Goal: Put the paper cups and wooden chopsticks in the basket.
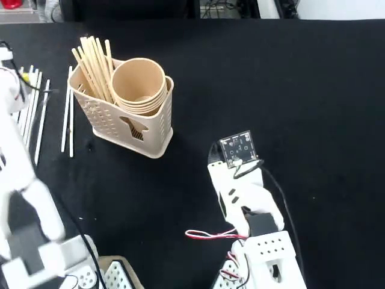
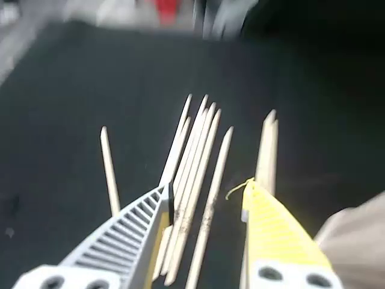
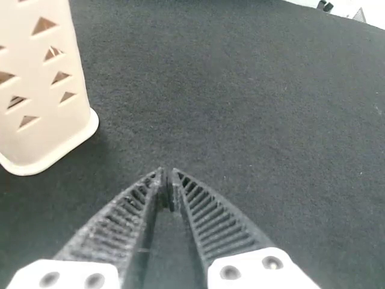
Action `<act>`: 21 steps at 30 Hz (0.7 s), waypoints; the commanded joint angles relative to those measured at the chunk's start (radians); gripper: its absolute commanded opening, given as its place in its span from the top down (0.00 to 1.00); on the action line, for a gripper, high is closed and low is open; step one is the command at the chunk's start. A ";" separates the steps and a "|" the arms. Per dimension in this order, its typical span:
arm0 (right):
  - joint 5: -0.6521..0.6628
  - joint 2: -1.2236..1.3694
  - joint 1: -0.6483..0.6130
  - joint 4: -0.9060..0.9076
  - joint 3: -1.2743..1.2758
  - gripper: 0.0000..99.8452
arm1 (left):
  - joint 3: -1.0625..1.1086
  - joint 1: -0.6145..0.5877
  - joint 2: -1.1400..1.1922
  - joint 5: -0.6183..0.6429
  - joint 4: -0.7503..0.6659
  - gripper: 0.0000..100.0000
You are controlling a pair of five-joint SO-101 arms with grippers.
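Observation:
A beige perforated basket point(image 1: 123, 120) stands at the back left of the black table. It holds a nested stack of paper cups point(image 1: 139, 84) and a bundle of wooden chopsticks point(image 1: 95, 66). Several loose chopsticks point(image 1: 37, 114) lie on the table left of the basket. My left gripper point(image 2: 207, 189) hangs part open high above those chopsticks point(image 2: 195, 156), none of them between its fingers. My right gripper point(image 3: 166, 179) is shut on nothing, low over bare table to the right of the basket point(image 3: 36, 90).
The left arm point(image 1: 18, 174) stands along the table's left edge. The right arm point(image 1: 243, 192) rises from the front centre, with red and white wires point(image 1: 207, 233) at its base. A beige shape point(image 2: 358, 232) sits beside the yellow finger.

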 commanded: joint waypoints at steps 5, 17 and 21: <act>0.009 -0.007 -0.008 0.000 -0.001 0.98 | -0.367 -0.062 0.534 -0.068 -0.002 0.80; 0.009 -0.005 -0.008 0.000 -0.001 0.98 | -1.356 -0.021 1.359 -0.072 0.241 0.80; 0.009 -0.005 -0.008 0.000 -0.001 0.98 | -1.632 0.015 1.533 -0.074 0.333 0.80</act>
